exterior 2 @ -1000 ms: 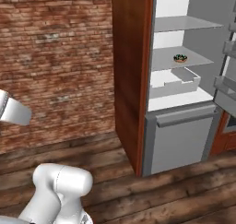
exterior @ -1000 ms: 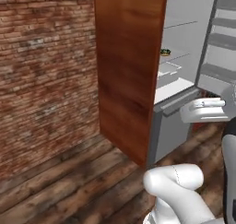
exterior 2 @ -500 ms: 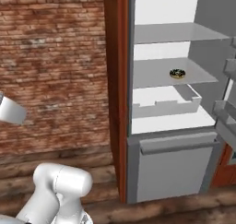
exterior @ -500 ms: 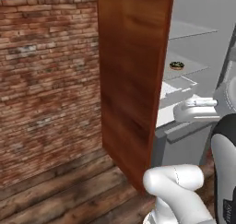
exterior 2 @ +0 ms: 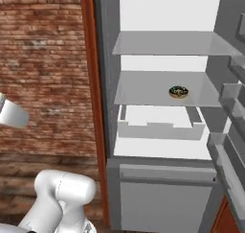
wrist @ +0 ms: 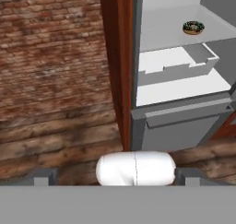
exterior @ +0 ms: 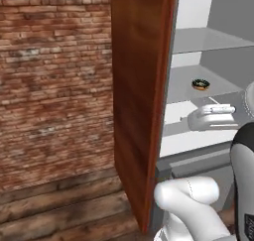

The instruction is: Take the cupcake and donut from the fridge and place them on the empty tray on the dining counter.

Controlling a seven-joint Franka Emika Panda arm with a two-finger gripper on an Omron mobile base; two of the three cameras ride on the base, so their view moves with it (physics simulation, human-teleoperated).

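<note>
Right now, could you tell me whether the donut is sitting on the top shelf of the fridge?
No, the donut lies on the second glass shelf of the fridge, one level below the top shelf.

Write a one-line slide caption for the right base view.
Open fridge beside a brick wall, with the donut alone on its middle shelf.

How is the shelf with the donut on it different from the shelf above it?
The lower shelf has the donut lying on it; nothing can be seen on the upper shelf. The lower shelf hangs just over the white drawer; the upper shelf is near the fridge ceiling. Both are flat, pale grey and level.
</note>
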